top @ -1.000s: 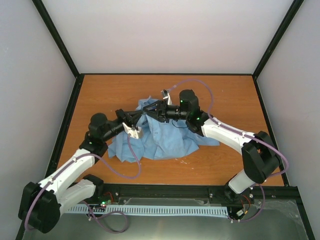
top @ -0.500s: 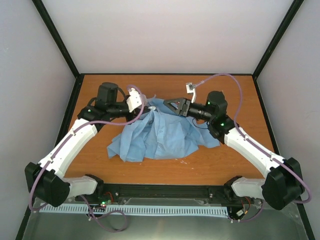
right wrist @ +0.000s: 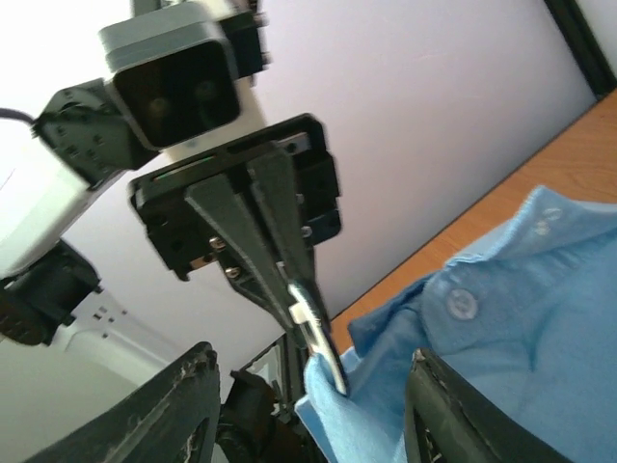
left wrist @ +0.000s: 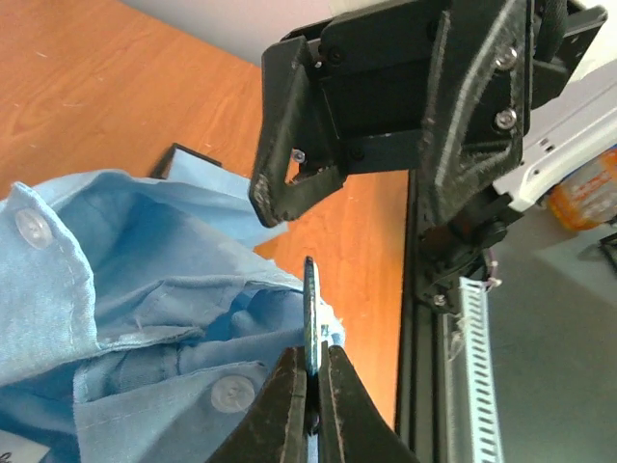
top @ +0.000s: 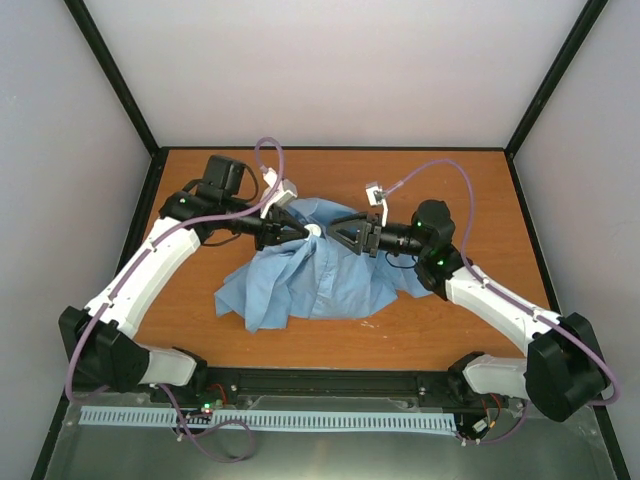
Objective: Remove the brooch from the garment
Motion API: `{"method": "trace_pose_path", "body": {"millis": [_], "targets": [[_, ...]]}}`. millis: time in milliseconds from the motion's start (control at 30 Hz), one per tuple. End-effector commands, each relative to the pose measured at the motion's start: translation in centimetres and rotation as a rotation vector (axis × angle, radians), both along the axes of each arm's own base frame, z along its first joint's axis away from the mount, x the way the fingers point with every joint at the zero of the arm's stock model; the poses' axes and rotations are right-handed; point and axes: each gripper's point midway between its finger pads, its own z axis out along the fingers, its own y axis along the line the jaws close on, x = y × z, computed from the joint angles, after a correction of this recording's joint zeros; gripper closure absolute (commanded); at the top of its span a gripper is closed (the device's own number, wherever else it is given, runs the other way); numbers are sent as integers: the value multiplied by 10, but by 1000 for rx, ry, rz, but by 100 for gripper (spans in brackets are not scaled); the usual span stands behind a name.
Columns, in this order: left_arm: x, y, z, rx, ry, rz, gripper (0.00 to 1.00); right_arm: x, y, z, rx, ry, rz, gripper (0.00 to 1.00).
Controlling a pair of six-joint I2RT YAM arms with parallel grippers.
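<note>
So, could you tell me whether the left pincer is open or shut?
Shut: the left pincer clamps the brooch edge-on, at the shirt's edge.

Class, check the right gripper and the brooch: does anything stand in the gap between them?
Nothing visible does. The left gripper pinches the brooch edge-on, and the open right gripper faces it across a bare gap. The garment clings beside and below the brooch, not in front of it.

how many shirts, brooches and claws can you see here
shirt: 1
brooch: 1
claws: 2 (left claw, right claw)
total: 4
</note>
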Motion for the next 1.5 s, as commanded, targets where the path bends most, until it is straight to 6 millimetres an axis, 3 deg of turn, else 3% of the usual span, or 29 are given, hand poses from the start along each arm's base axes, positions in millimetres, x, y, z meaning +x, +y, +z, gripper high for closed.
{"method": "trace_pose_path", "body": {"millis": [0,233,500,600,767,833,900,1033,1100,1267,1467], "targets": [[-14,-8,30,-96,110,-51,99,-22,5,20,69,-125,99,50],[-24,-12,47,-164,187,-93,99,-29,11,23,82,-142,129,51],[-35,-10,55,-203,211,-115,99,-34,15,29,105,-149,143,60],[-36,-10,56,-209,215,-119,99,-36,17,29,104,-148,157,70],[-36,-10,52,-204,211,-119,99,-32,18,30,110,-135,136,96],[-36,-9,48,-188,197,-116,99,-30,16,31,115,-138,116,97],[-34,-7,41,-161,178,-103,92,-30,15,31,115,-143,110,97],[-32,-4,27,-108,155,-87,63,-32,16,25,97,-158,116,97],[-31,-4,24,-95,152,-83,61,-32,16,19,72,-153,118,97],[-28,-4,23,-87,143,-72,69,-32,18,15,40,-161,133,97],[-21,-5,15,-70,156,-56,96,-31,18,16,32,-162,131,97]]}}
